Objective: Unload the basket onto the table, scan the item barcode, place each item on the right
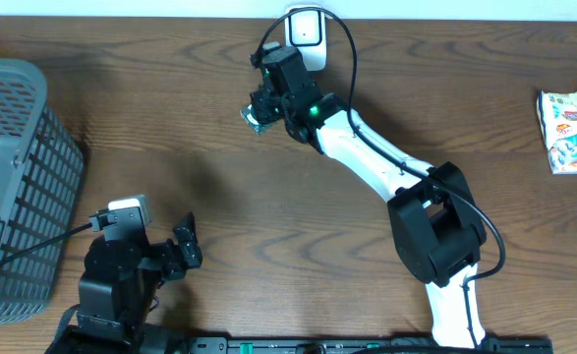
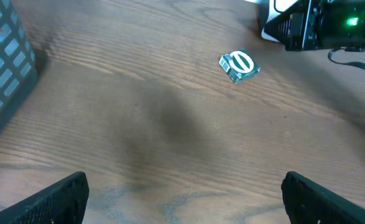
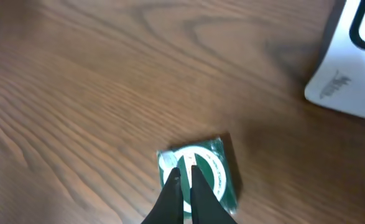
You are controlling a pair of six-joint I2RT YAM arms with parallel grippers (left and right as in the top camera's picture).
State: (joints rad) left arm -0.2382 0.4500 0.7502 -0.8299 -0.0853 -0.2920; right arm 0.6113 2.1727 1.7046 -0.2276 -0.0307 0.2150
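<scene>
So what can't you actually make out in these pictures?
Green packet: its print is blurred in the right wrist view and too small overhead, so no barcode is readable.
Right end effector: shut, but it covers the spot itself, so contact with the packet is unclear.
Scanner: cut off by the right edge in the right wrist view.
Snack bag: cut by the right edge overhead, lettering too small.
Basket: cut by the left edge overhead.

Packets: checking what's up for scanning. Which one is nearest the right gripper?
The small green-and-white packet, at the tips of the right gripper beside the white scanner; the colourful packet lies far off to its right.
</scene>
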